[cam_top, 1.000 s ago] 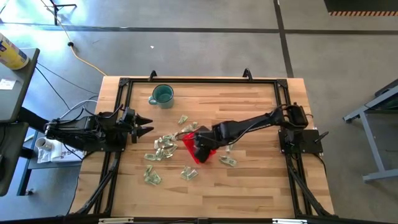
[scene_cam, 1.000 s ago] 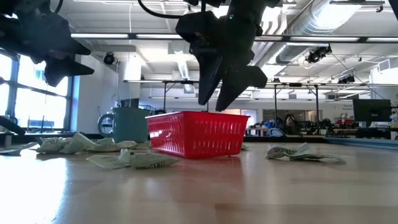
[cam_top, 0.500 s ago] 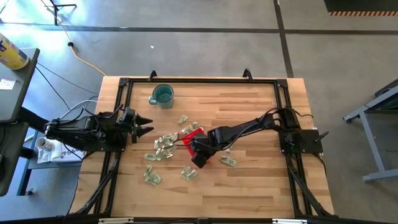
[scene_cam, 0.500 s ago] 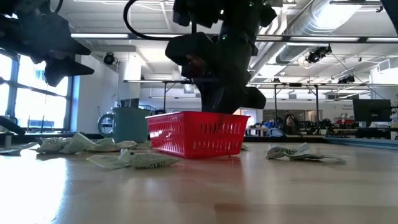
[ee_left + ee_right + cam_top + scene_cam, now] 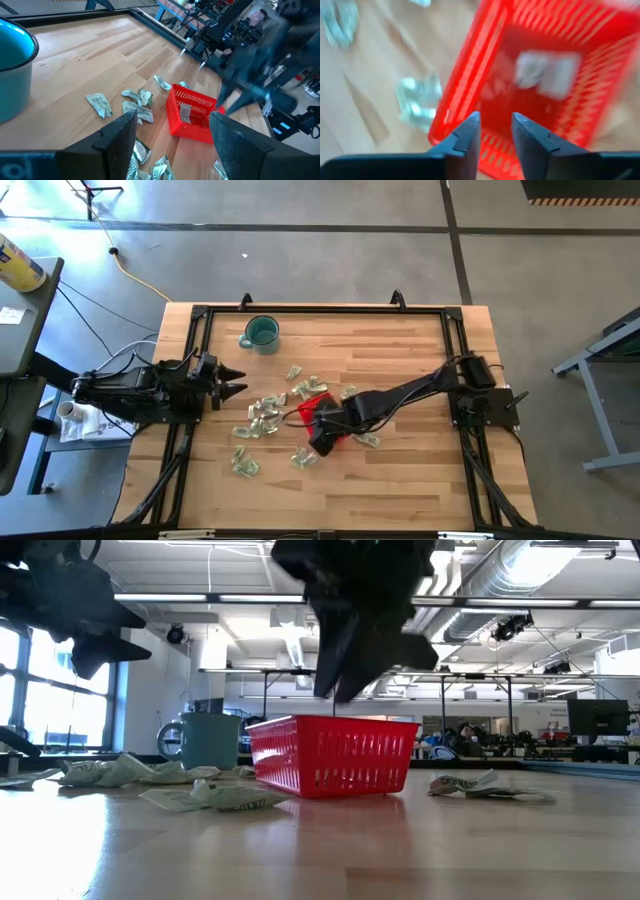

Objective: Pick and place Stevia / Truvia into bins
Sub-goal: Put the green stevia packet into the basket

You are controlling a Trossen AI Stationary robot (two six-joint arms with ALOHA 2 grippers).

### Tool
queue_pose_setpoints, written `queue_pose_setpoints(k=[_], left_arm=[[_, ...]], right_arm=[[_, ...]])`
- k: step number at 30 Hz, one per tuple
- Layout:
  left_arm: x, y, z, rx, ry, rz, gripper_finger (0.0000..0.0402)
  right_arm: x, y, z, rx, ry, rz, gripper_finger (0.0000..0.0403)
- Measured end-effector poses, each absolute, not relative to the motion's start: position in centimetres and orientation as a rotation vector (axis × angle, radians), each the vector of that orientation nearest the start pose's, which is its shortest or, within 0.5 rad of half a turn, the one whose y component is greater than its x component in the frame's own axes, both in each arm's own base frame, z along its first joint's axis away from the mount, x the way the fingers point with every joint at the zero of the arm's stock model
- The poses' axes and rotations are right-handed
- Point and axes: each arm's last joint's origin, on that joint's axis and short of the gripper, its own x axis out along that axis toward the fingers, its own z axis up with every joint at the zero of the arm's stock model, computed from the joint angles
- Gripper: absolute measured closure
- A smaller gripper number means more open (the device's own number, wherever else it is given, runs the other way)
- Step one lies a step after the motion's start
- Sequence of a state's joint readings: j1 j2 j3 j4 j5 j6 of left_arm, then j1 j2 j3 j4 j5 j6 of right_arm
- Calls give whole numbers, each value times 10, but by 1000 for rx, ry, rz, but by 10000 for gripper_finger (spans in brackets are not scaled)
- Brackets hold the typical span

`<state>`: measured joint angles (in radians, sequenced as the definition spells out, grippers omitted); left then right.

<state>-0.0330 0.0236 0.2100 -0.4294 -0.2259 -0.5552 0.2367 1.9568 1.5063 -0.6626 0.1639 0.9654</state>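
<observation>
The red bin (image 5: 314, 410) stands on the wooden table, just right of its middle, also in the low view (image 5: 335, 755). A white sachet (image 5: 547, 72) lies inside it. Pale green sachets (image 5: 262, 416) are scattered left of it, with others on the near side (image 5: 304, 458) and to the right (image 5: 366, 439). My right gripper (image 5: 495, 122) hangs just above the bin's near wall (image 5: 330, 690). It points down, is narrowly open and holds nothing. My left gripper (image 5: 238, 380) waits open at the table's left edge.
A teal mug (image 5: 261, 332) stands near the far left corner. A black metal frame (image 5: 320, 308) runs along the table's edges. Bare wood (image 5: 400, 490) lies on the near right. Beyond the table is a workshop room.
My right gripper dipped down into the red bin and came back up above it, ending a little toward the near edge. The bin slid slightly toward the table's right and near side. The left arm stayed still.
</observation>
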Motion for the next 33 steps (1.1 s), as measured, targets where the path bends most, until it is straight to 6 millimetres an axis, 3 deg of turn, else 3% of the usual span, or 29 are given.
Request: queue_pose_setpoints(k=[5, 13, 20, 27, 29, 33], left_arm=[[79, 4, 191, -519, 182, 254, 119], [79, 4, 191, -519, 182, 253, 119], [80, 5, 195, -543, 122, 276, 119], [81, 7, 206, -663, -23, 323, 119], [80, 9, 208, -697, -85, 401, 119], [81, 10, 220, -788, -221, 384, 119]], right_arm=[[373, 80, 245, 484, 962, -578, 242], [314, 67, 267, 343, 1307, -719, 181], [310, 67, 271, 339, 1313, -719, 175], [306, 87, 270, 337, 1348, -634, 184], [303, 92, 267, 344, 1370, -625, 186], [294, 101, 256, 352, 1435, -634, 187]])
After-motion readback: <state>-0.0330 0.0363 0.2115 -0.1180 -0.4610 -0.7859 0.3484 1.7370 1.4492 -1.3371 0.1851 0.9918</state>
